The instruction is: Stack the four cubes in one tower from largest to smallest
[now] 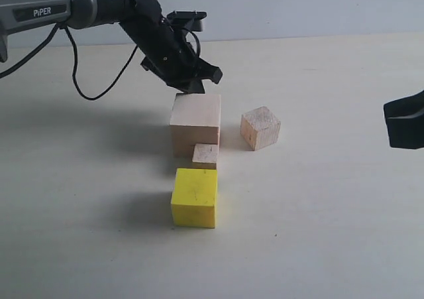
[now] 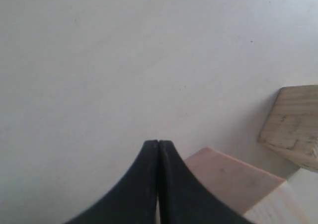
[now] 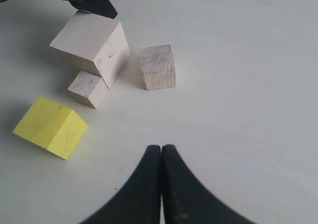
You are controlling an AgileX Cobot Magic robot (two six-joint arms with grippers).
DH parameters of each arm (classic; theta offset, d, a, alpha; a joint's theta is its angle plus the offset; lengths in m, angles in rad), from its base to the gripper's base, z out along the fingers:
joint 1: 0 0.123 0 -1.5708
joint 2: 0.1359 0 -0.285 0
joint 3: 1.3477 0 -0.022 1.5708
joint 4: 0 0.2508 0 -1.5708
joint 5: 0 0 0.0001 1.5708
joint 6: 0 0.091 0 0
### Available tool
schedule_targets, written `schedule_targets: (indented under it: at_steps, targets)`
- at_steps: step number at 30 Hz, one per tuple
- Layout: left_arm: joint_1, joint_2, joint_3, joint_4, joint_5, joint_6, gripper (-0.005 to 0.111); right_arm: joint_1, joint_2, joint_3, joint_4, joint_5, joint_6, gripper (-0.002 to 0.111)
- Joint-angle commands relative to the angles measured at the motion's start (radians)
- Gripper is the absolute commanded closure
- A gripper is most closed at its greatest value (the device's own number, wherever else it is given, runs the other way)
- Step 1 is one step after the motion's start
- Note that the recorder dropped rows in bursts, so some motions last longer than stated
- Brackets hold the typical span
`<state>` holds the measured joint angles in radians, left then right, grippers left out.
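A large pale bare-wood cube [image 1: 195, 123] sits on the plain white tabletop [image 1: 318, 233], and the other pieces are grouped around it, each resting on the table on its own. A tiny pale wood cube [image 1: 205, 154] lies against the camera-facing side of the large cube in the exterior view, seemingly touching it. A bright yellow cube [image 1: 194, 197] stands just beyond the tiny one on that same side; the right wrist view shows a narrow strip of table between the two. A medium pale wood cube [image 1: 260, 128], turned slightly on its base, stands to the right of the large cube with a clear gap between them. The left gripper [image 1: 193, 82], black and slanting down from its grey arm, hangs over the far top edge of the large cube; the left wrist view shows its fingers [image 2: 171, 189] pressed together with nothing between them and the large cube's top just beside the tips. The right gripper [image 3: 161, 147] is well away to the right of the large cube, only its dark body showing at the edge of the exterior view, and its fingers are likewise closed on nothing.
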<state>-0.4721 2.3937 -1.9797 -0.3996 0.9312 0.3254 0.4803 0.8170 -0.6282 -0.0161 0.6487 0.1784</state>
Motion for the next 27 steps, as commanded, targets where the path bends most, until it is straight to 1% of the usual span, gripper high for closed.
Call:
schedule_targets:
  at_steps: [1, 9, 14, 27]
  targets:
    - [-0.007, -0.032, 0.000, -0.007, 0.026, -0.020, 0.107, 0.002, -0.002, -0.006, -0.010, 0.000, -0.003, 0.108]
    - [-0.007, -0.042, 0.000, -0.002, 0.077, -0.041, 0.107, 0.002, -0.002, -0.006, -0.010, 0.000, -0.003, 0.108]
    - [-0.007, -0.042, 0.000, 0.000, 0.086, -0.045, 0.107, 0.002, -0.002, -0.006, -0.010, 0.000, -0.003, 0.108]
    - [-0.032, -0.042, 0.000, 0.031, 0.115, -0.075, 0.107, 0.002, -0.002, -0.006, -0.012, 0.007, -0.003, 0.108]
